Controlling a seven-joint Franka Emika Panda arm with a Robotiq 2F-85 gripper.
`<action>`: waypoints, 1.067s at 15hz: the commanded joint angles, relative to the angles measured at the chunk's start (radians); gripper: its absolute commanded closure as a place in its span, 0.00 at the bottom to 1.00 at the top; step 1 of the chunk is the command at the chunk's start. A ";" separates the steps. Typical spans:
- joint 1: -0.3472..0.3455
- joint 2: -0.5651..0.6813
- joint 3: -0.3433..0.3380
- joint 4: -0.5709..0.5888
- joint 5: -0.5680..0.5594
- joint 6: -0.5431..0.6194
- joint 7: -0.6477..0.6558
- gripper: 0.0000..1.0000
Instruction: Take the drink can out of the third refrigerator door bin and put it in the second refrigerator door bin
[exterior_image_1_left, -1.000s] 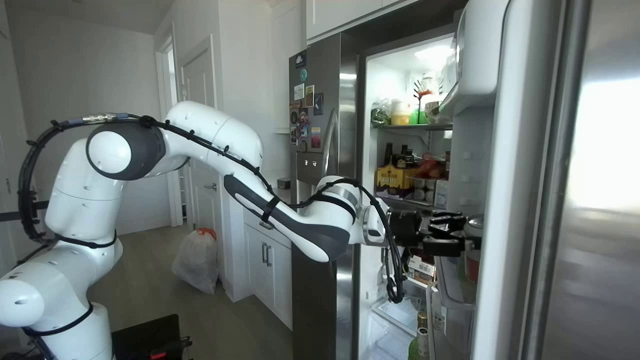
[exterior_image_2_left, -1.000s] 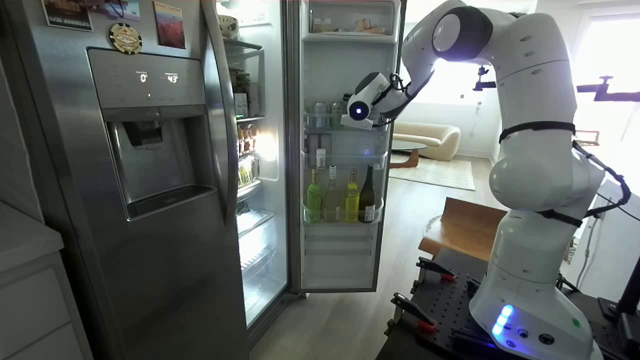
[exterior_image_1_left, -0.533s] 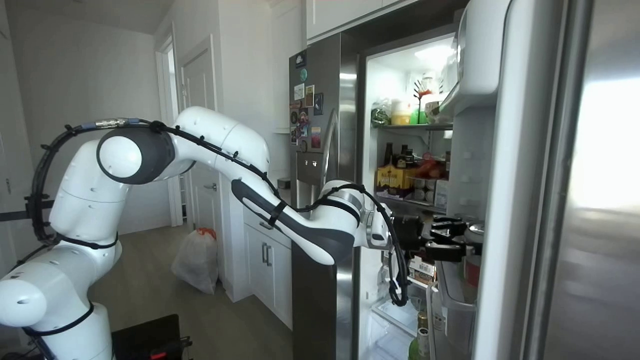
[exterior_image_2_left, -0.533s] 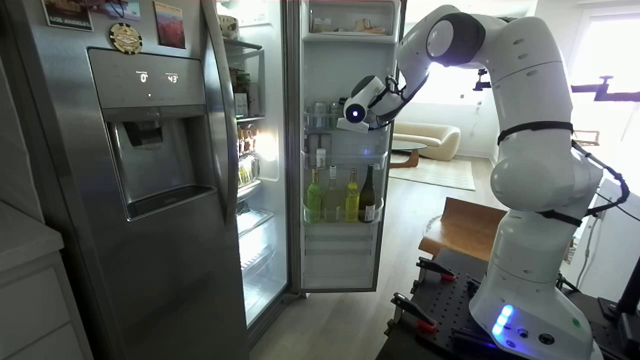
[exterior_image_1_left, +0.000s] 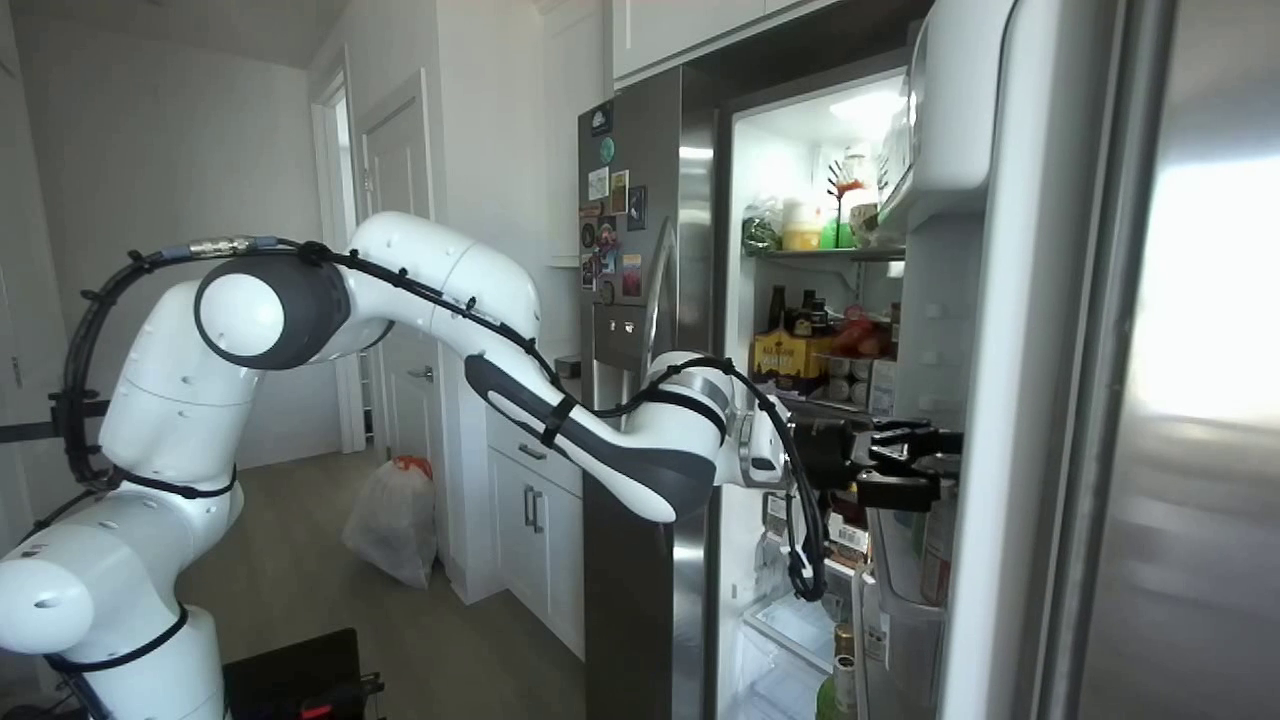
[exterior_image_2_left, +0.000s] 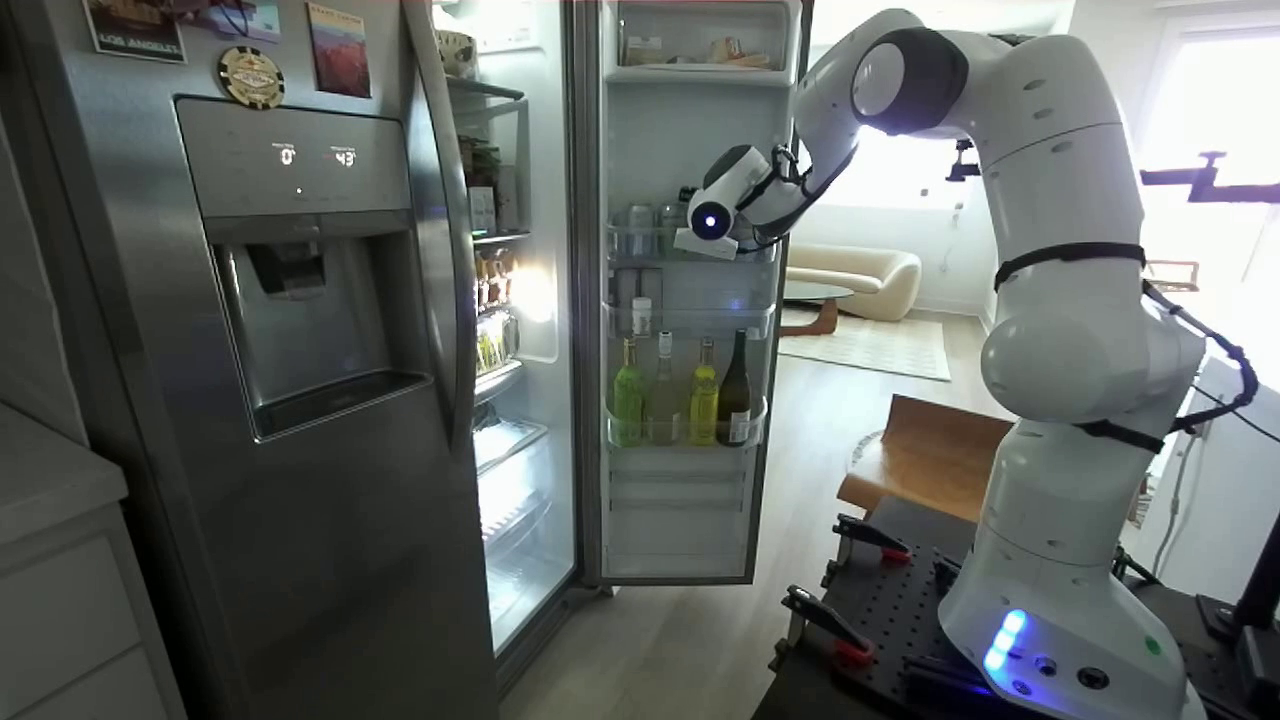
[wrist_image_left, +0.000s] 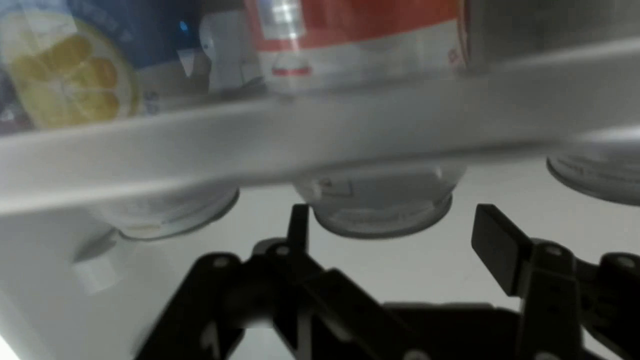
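Note:
The red drink can (wrist_image_left: 357, 22) is central in the wrist view, which stands upside down. It stands in a clear upper door bin, behind the bin's pale front rim (wrist_image_left: 125, 155), with its silvery neck beyond that rim. My gripper (wrist_image_left: 392, 230) is open, its fingers apart on either side of the can's silvery end; neither finger appears to press on it. In an exterior view my gripper (exterior_image_1_left: 948, 465) is over the bin, and the can (exterior_image_1_left: 936, 560) shows below the fingers, its top mostly hidden. In another exterior view the wrist hides gripper and can.
A blue can with a lemon picture (wrist_image_left: 70, 75) and another can (wrist_image_left: 600, 172) stand beside it. A lower door bin (exterior_image_2_left: 715, 322) holds a white-capped bottle (exterior_image_2_left: 641, 316). Green and yellow bottles (exterior_image_2_left: 703, 400) stand in the lowest bin. The door edge (exterior_image_1_left: 1030, 350) is close to the fingers.
Compared with before, the red can sits lower relative to the fingers, and its pale top no longer shows between them. The gripper has moved slightly, staying level. The door has shifted a little.

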 joint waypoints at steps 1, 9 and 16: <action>0.014 0.008 -0.024 0.037 0.016 0.019 -0.015 0.01; 0.018 -0.040 -0.026 0.000 0.008 0.036 -0.009 0.01; 0.015 -0.142 -0.039 -0.078 0.021 0.169 -0.038 0.01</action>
